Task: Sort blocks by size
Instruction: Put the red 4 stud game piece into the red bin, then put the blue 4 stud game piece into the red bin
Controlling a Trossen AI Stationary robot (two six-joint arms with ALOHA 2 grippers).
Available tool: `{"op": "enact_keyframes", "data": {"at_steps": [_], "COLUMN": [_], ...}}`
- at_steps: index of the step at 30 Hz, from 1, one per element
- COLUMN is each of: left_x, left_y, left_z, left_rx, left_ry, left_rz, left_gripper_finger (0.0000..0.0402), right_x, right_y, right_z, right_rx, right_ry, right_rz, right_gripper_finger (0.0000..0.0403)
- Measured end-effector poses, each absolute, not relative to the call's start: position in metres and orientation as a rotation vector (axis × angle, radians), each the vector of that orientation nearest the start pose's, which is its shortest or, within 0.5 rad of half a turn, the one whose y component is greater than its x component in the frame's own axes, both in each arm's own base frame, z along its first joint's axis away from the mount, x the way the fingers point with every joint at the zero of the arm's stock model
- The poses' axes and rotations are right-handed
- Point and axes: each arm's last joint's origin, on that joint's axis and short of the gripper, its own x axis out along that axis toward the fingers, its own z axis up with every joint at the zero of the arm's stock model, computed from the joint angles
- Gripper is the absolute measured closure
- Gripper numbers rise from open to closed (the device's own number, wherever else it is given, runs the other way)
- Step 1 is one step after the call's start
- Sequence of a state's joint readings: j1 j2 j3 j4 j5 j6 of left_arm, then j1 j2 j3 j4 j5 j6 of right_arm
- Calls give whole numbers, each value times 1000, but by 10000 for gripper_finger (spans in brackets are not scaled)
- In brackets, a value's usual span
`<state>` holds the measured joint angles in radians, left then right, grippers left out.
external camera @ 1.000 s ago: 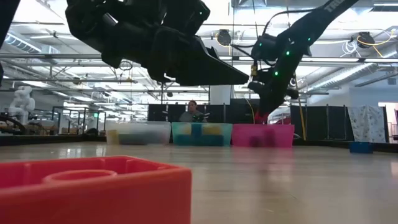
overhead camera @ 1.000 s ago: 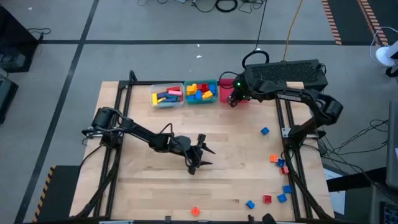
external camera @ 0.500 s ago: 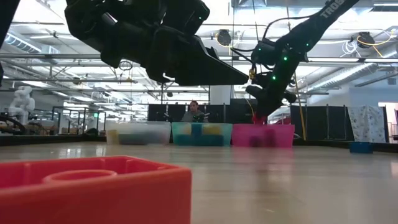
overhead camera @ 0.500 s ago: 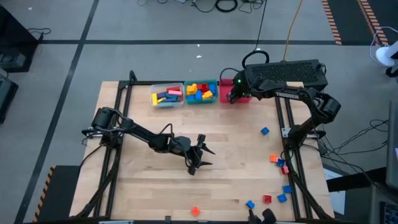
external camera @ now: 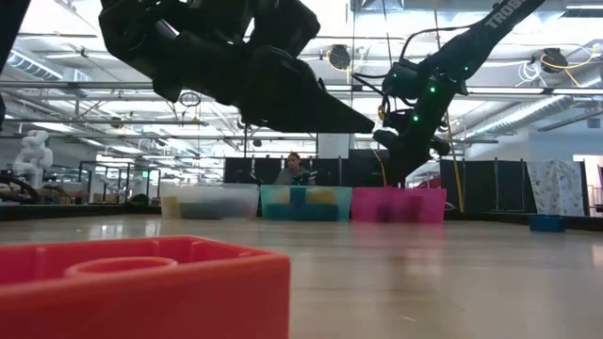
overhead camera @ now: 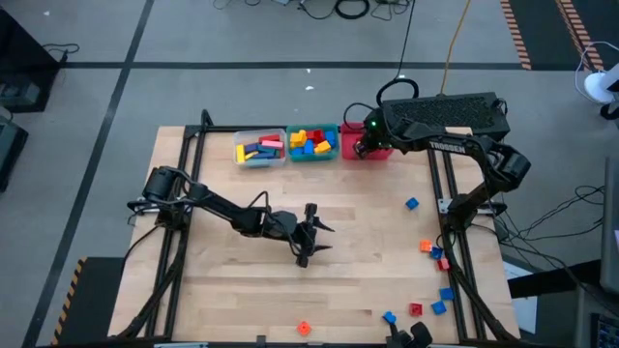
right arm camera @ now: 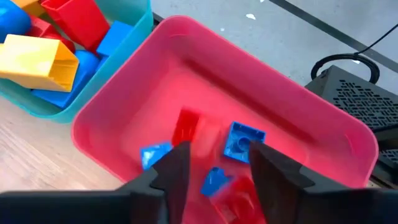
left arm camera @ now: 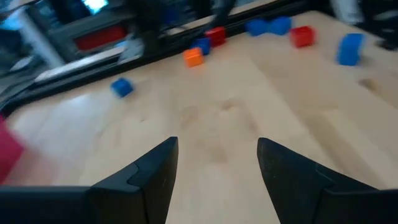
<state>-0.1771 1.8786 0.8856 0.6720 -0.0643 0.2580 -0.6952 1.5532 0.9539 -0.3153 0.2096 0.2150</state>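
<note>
Right wrist view: my right fingers [right arm camera: 214, 163] stood apart, empty, over the red bin [right arm camera: 314, 127] of small blocks [right arm camera: 244, 139]; my left fingers [left arm camera: 214, 163] apart above the desk [left arm camera: 205, 112].

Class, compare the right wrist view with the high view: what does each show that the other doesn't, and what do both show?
Only the right wrist view shows the small blue and red blocks lying inside the red bin, with the open right gripper above them. Only the high view shows the left gripper over mid-table, the clear bin and the loose blocks at the right. Both show the teal bin.
</note>
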Motion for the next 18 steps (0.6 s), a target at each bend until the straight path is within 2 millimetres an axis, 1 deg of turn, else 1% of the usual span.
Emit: {"op": "enact_keyframes", "data": {"at_steps": [4,7,9,13,18], "left_x": [370,370,370,369,369], "left_y": [-62,-62,-63,-62,-62], "left_z": [152,151,151,149,149], "left_rx": [287,288,290,293,292], "left_ry": [313,318,326,350,343], "left_rz": [-89,-91,-92,-94,-93], "left_gripper_finger": [180,180,180,180,180], "right_x": [231,226,222,207,191], "right_y": [-200,-191,-181,-153,-121], "right_z": [206,214,221,234,240], "right_rx": [402,392,391,430,527], "right_ry": [849,877,910,1019,1162], "right_rz": [-929,-909,-887,-861,-876], "right_gripper_finger": [214,200,199,202,206]}}
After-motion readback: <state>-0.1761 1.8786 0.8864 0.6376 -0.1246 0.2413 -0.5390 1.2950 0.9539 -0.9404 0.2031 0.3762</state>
